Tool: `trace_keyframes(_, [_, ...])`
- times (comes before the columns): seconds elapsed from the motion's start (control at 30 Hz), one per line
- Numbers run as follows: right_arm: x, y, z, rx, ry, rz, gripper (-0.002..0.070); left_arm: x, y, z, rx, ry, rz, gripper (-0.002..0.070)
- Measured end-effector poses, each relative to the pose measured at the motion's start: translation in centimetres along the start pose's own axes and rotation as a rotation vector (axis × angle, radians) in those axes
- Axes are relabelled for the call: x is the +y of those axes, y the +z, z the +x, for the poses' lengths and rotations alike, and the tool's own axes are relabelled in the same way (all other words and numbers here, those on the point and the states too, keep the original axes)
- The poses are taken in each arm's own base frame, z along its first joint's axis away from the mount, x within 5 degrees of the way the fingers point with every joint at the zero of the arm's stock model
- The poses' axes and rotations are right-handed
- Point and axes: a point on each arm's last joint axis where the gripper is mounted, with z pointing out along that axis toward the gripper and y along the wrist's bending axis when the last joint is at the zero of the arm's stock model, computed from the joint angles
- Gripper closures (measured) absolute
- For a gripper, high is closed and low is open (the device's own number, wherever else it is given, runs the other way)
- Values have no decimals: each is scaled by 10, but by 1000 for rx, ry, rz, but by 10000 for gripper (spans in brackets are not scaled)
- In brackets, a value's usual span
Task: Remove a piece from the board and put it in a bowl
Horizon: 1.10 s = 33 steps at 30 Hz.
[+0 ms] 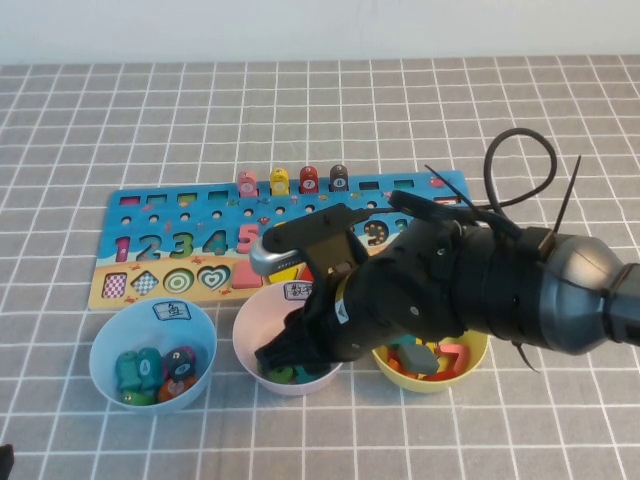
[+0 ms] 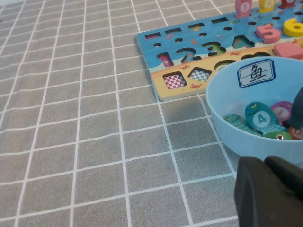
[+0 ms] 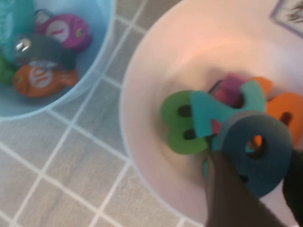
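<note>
My right gripper [image 1: 278, 358] reaches down into the pale pink bowl [image 1: 250, 318], in front of the long blue board [image 1: 160, 215]. In the right wrist view it [image 3: 260, 184] is shut on the dark grey "9" piece [image 3: 258, 146], held just above the numerals lying in the pink bowl [image 3: 189, 56]. The arm hides the piece in the high view. In the left wrist view my left gripper [image 2: 267, 189] is shut and holds nothing, low beside the light blue bowl [image 2: 222, 99], off the board's [image 2: 156, 47] end.
A green numeral [image 3: 180, 123], a teal one [image 3: 222, 106] and an orange one [image 3: 284, 113] lie in the pink bowl. The light blue bowl [image 1: 105, 345] holds toy fish. A yellow-green bowl [image 1: 470, 365] with pieces sits under the right arm. Pegs [image 1: 293, 181] stand on the board.
</note>
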Motion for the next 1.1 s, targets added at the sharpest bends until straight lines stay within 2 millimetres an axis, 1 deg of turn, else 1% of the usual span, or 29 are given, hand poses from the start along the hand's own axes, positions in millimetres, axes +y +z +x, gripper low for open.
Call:
trace_keyframes(0.17, [-2, 1, -2, -7, 20, 18, 452, 0, 0, 0, 0, 0, 0, 680])
trace_keyframes(0.4, [1, 7, -9, -1, 22, 23, 452, 0, 0, 0, 0, 0, 0, 680])
trace_keyframes(0.6, [0, 15, -6, 33, 18, 41, 452, 0, 0, 0, 0, 0, 0, 680])
trace_keyframes(0.97, [-1, 24, -5, 39, 15, 43, 451, 0, 0, 0, 0, 0, 0, 680])
trace_keyframes(1.03, [-1, 25, -5, 39, 15, 43, 438, 0, 0, 0, 0, 0, 0, 680])
trace_keyframes(1.1, [0, 25, -6, 39, 15, 43, 398, 0, 0, 0, 0, 0, 0, 680])
